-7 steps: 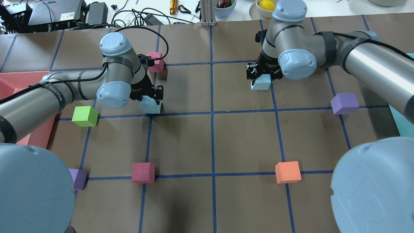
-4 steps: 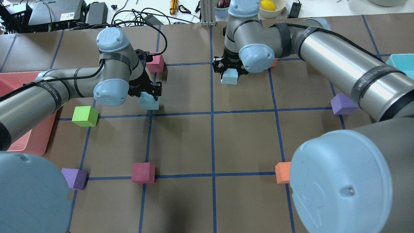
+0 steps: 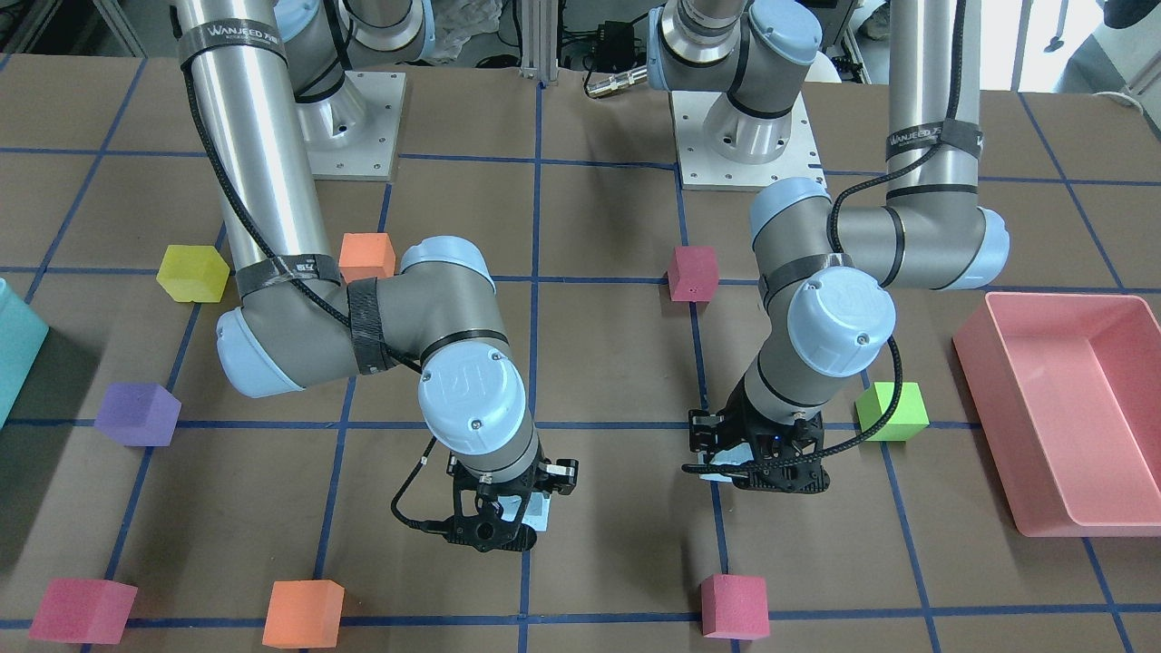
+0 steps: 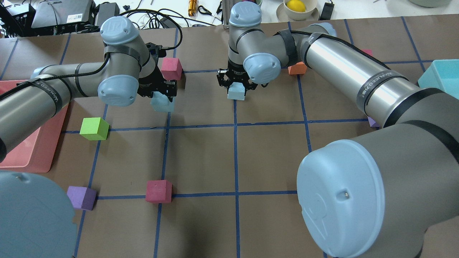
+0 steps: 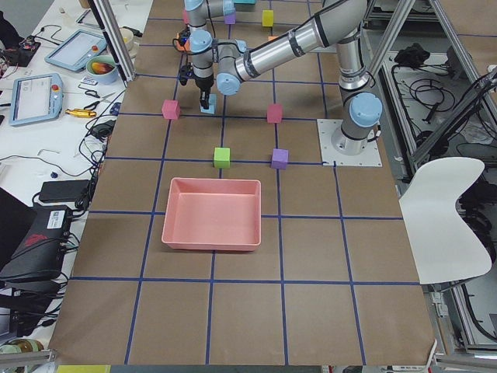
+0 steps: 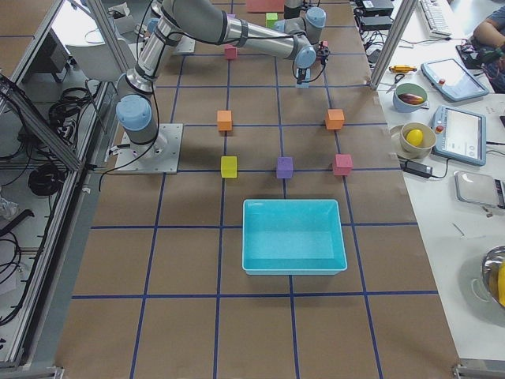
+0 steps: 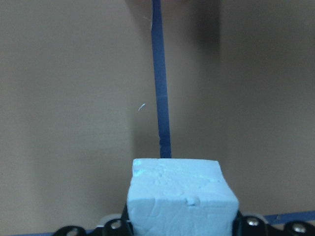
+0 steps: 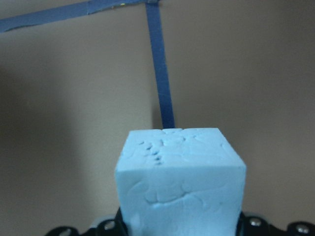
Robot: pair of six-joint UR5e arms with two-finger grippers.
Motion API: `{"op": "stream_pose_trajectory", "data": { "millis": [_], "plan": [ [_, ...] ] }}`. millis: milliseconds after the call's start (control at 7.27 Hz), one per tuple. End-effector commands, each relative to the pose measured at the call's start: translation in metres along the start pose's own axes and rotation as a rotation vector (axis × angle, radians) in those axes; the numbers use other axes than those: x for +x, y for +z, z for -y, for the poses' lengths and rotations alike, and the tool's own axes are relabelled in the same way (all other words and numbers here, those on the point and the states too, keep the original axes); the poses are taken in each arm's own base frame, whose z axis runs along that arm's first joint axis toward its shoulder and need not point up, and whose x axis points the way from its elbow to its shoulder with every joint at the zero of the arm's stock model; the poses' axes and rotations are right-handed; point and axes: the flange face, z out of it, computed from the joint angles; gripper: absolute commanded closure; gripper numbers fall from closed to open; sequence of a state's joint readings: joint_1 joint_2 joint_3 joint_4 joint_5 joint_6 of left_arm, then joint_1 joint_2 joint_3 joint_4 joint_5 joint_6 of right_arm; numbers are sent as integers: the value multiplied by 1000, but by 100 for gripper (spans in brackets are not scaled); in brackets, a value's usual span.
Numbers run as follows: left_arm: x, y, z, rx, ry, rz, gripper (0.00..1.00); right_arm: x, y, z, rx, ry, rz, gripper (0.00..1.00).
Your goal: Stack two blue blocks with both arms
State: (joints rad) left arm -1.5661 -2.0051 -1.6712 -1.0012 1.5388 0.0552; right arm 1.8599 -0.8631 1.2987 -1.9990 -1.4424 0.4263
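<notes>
My left gripper (image 4: pixel 163 97) is shut on a pale blue block (image 4: pixel 162 104) and holds it just above the table, left of centre. In the left wrist view the block (image 7: pixel 182 196) fills the space between the jaws. My right gripper (image 4: pixel 236 89) is shut on the second pale blue block (image 4: pixel 236 94), held low over the centre blue tape line; it also shows in the right wrist view (image 8: pixel 179 182). In the front-facing view the left gripper (image 3: pixel 757 467) and right gripper (image 3: pixel 501 517) hang side by side, some way apart.
A magenta cube (image 4: pixel 171 68) sits just beyond the left gripper. A green cube (image 4: pixel 94 128), a pink tray (image 4: pixel 21 143), a purple cube (image 4: pixel 81 197) and another magenta cube (image 4: pixel 158 191) lie on the left. An orange cube (image 4: pixel 297 68) and a teal bin (image 4: pixel 439 77) are on the right.
My right arm has swung left with its blue block, from the right half to the centre line. My left gripper has lifted its block and moved slightly farther away.
</notes>
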Motion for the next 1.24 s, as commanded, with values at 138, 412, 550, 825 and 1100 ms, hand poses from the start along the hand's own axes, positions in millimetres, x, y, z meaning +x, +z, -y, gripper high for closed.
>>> {"op": "stream_pose_trajectory", "data": {
  "millis": [138,412,550,825,1100],
  "plan": [
    [0,-24,28,-4,0,-4,100,-1,12,-4,-25,2,-1,100],
    [0,-40,37,-7,-5,-10,100,0,17,-5,-34,5,-4,100],
    [1,-48,41,-7,-8,-10,100,0,17,-5,-35,4,-2,63],
    [1,-53,43,-8,-31,-11,100,3,24,-8,-43,2,-9,2],
    [2,-60,47,7,-30,-11,100,3,18,-8,-38,7,-5,0]
  ]
}}
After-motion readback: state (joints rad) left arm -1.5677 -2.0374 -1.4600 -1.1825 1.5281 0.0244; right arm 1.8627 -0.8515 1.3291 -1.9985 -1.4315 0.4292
